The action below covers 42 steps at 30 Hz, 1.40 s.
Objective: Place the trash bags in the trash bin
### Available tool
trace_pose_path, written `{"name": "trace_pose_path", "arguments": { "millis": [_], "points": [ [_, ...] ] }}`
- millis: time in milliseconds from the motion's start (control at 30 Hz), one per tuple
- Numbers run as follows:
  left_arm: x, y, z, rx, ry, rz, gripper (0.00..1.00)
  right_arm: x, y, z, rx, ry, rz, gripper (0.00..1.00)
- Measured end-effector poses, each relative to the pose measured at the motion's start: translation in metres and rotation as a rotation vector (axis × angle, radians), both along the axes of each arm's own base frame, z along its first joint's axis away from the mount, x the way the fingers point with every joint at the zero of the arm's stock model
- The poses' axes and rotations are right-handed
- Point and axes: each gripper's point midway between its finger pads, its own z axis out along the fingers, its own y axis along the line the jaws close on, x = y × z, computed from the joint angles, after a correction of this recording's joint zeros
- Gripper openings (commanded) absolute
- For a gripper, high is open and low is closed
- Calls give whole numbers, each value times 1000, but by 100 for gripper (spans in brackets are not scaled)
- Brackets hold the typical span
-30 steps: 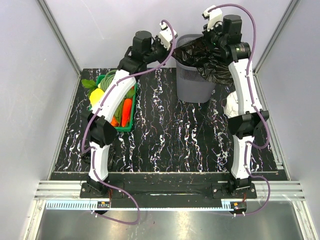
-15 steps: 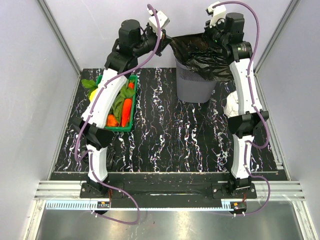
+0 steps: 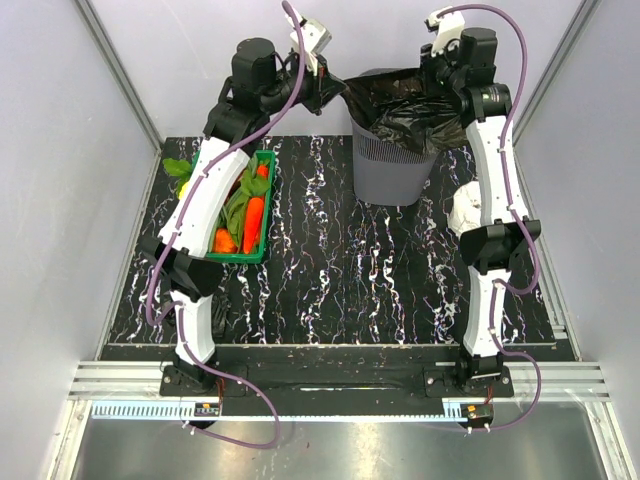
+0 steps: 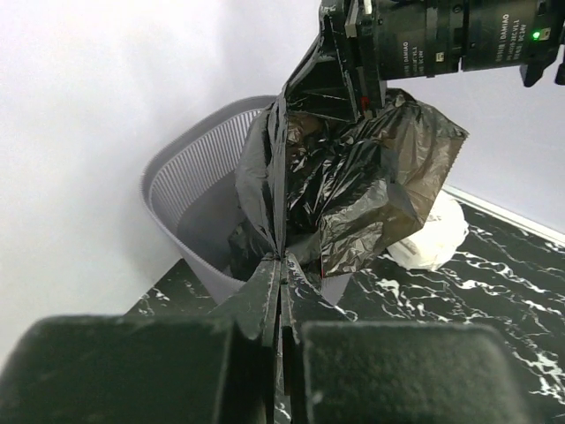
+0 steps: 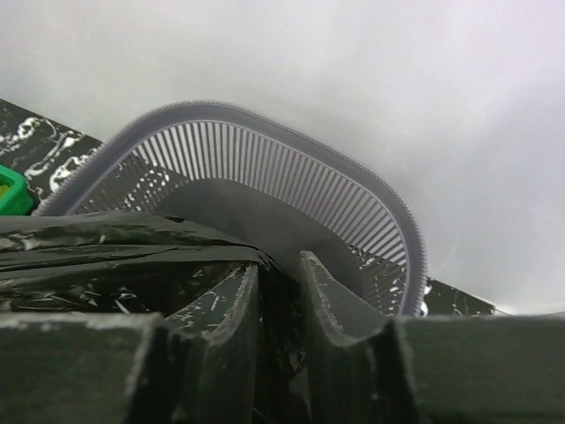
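Two pincers hung over the trash bin [image 4: 190, 177] at upper centre, left pincer [image 4: 281, 261] clenched on the trash bag [image 4: 353, 177] edge, right pincer [image 5: 278, 265] slightly parted, film draped across the rim.

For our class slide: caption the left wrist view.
Left end effector pinches a black trash bag draped into the grey mesh bin.

Bag [image 3: 400, 100]: one black glossy film bag, wrinkled, spread across the mouth of the bin [image 3: 385, 165]. Its bulk sits crumpled in the opening and hangs over the right rim. Its left corner is drawn out taut past the left rim, above rim level. Bin: grey mesh, rounded-square rim, tapering downward. It stands upright at the far edge of the bench [image 3: 330, 260], right of centre. The far part of its interior is uncovered.
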Motion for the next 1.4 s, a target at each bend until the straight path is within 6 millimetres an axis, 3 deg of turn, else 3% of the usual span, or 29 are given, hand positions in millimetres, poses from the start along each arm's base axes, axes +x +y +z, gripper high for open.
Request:
{"name": "trace_pose_path", "arguments": {
  "millis": [233,333,433,567,733,833,1000,1267,1400],
  "points": [
    [-12,-5,-9,-45,109,-38,0,-6,-12,-16,-5,68,8,53],
    [-14,-7,-22,-42,161,-48,0,-20,-12,-29,-23,131,36,57],
    [-12,-8,-39,-28,202,-47,0,-35,-11,-28,-43,155,66,60],
    [-11,-9,-50,-14,229,-44,0,-57,-10,-6,-63,128,99,65],
    [-11,-8,-50,-11,223,-43,0,-85,-4,31,-85,53,170,71],
    [-10,-8,-50,-7,217,-38,0,-103,3,36,-136,44,231,72],
    [-9,-7,-51,2,206,-38,0,-112,15,11,-232,100,309,72],
    [-8,-7,-60,19,215,-38,0,-86,21,-55,-316,224,376,72],
    [-7,-8,-65,27,226,-38,0,-83,22,-83,-330,291,402,73]
  ]
}}
